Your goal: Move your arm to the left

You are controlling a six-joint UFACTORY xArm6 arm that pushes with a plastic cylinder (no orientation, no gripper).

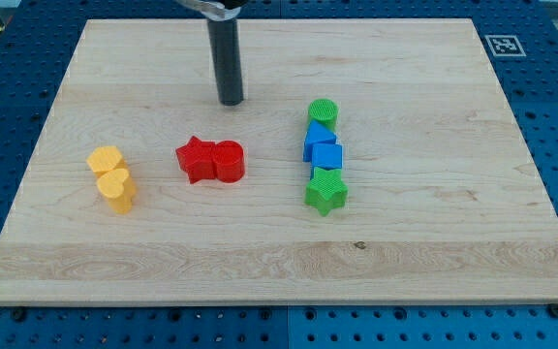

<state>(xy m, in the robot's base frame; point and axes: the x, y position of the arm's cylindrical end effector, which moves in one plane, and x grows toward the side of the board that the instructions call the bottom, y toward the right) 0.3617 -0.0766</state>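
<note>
- The tabletop (260,262) lies bare at the view's bottom edge.
- Green star block (325,192) sits below and right of my tip; above it, blue cube (328,157), blue triangular block (316,139) and green cylinder (324,112) form a touching column.
- Two yellow blocks (112,178) lie touching, well left and below.
- Red star block (196,160) touches red cylinder (229,161), just below my tip.
- My tip (231,100) rests on the wood, apart from all blocks; there is no claw, only a rod.

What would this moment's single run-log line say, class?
task: move arm left | my tip: on board, above red pair, touching nothing | yellow pair: left | green-blue column: right
</note>
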